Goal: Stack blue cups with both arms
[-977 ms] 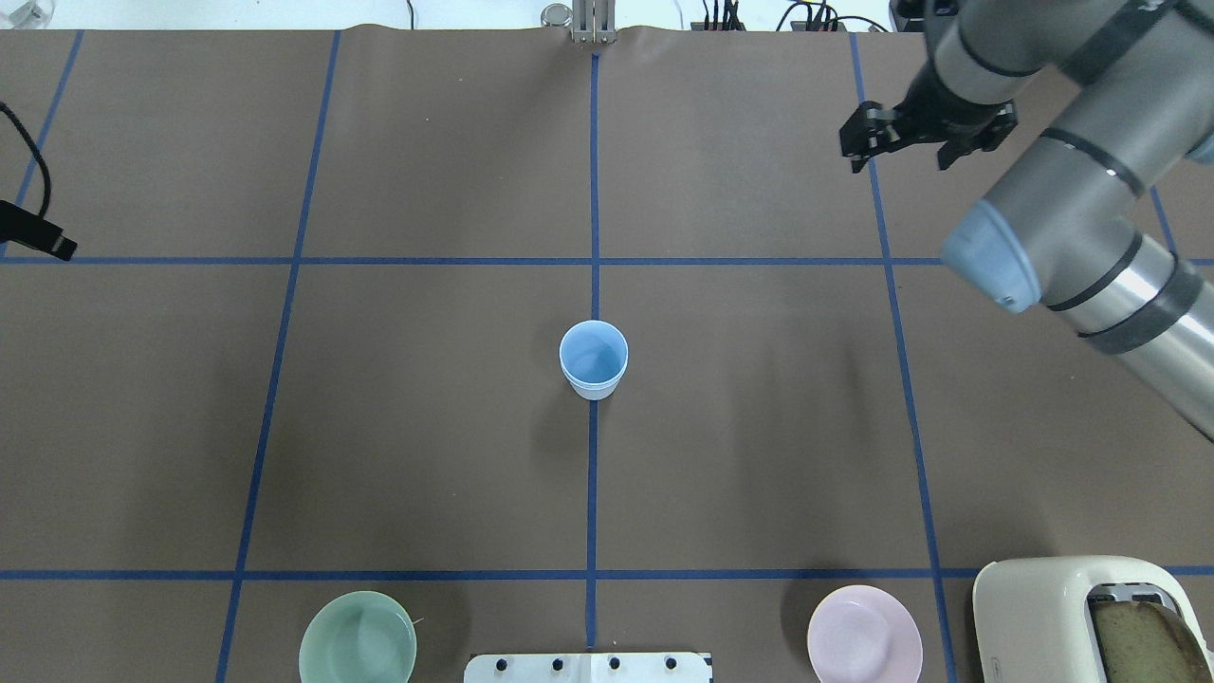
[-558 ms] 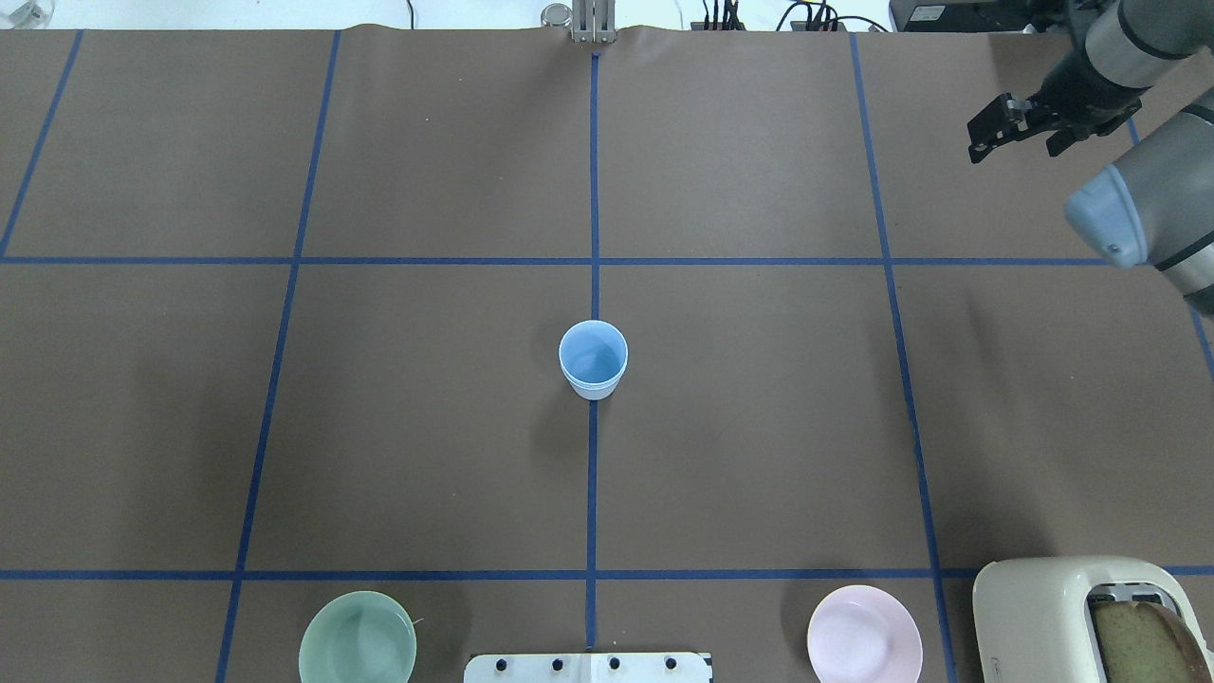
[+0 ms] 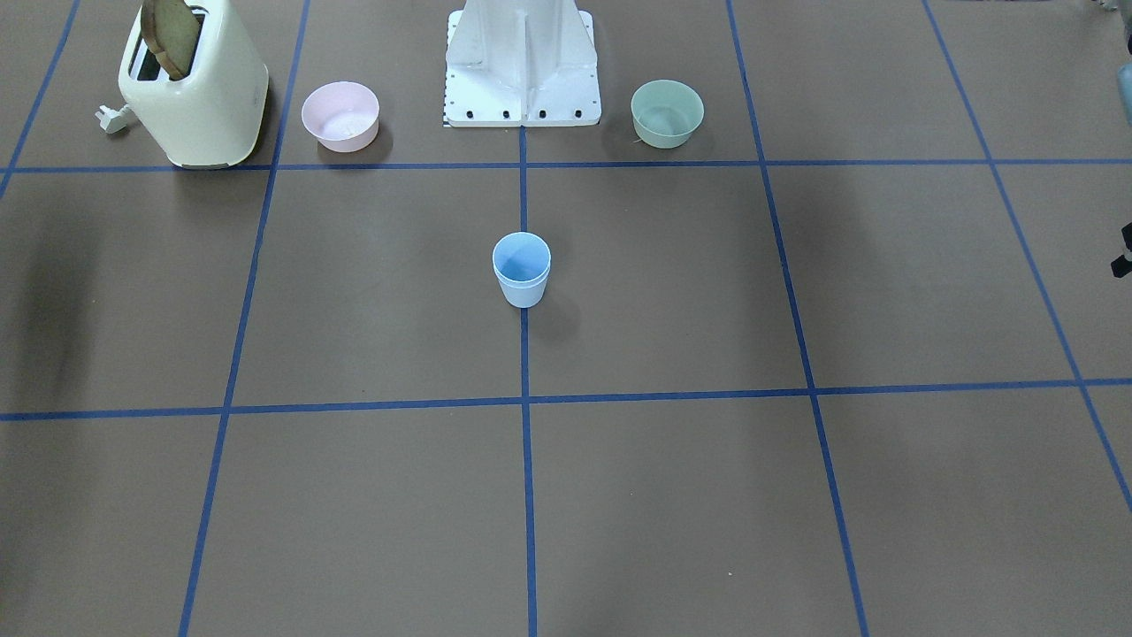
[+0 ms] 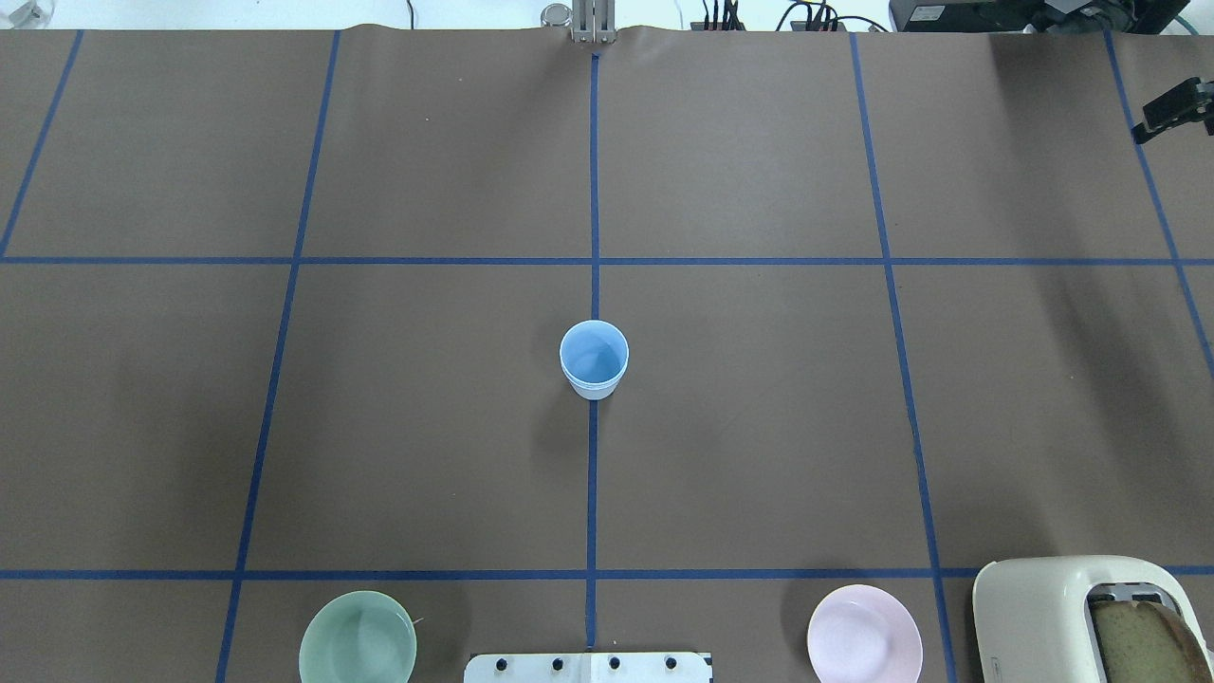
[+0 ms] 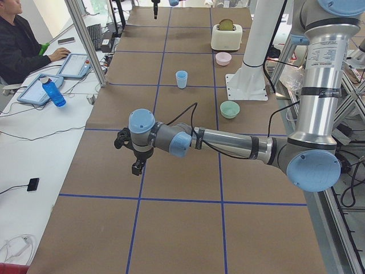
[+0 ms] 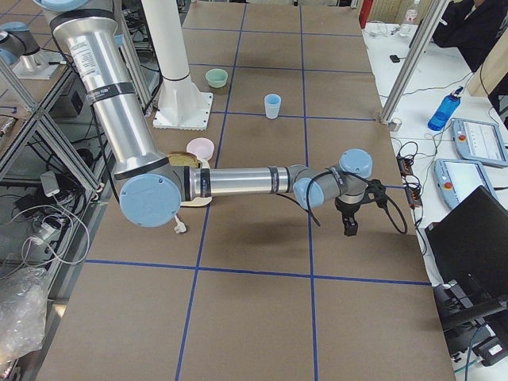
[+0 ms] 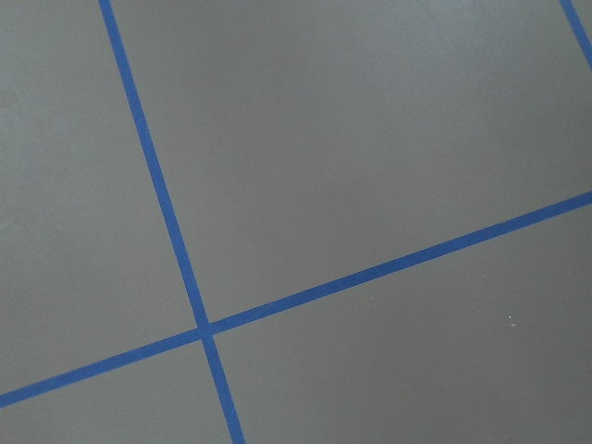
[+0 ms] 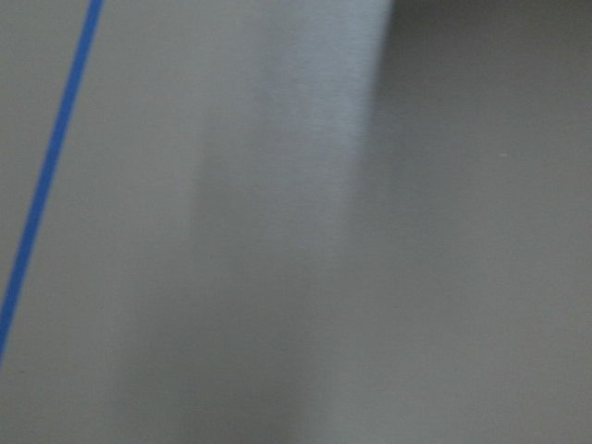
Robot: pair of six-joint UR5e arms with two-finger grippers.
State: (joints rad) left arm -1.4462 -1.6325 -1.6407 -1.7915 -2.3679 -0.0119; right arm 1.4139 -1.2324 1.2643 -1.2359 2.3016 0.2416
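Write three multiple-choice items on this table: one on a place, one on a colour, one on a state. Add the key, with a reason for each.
1. Where do the blue cups stand?
A. on the middle tape line
B. at a table corner
C. off the table

2. What colour is the bowl nearest the toaster?
A. green
B. pink
C. yellow

3. How are the blue cups?
A. apart, on their sides
B. upside down
C. nested, upright

Key:
1 A, the line runs under them.
2 B, that bowl is pink and sits beside the toaster.
3 C, a second rim shows just below the top one, with the opening upward.
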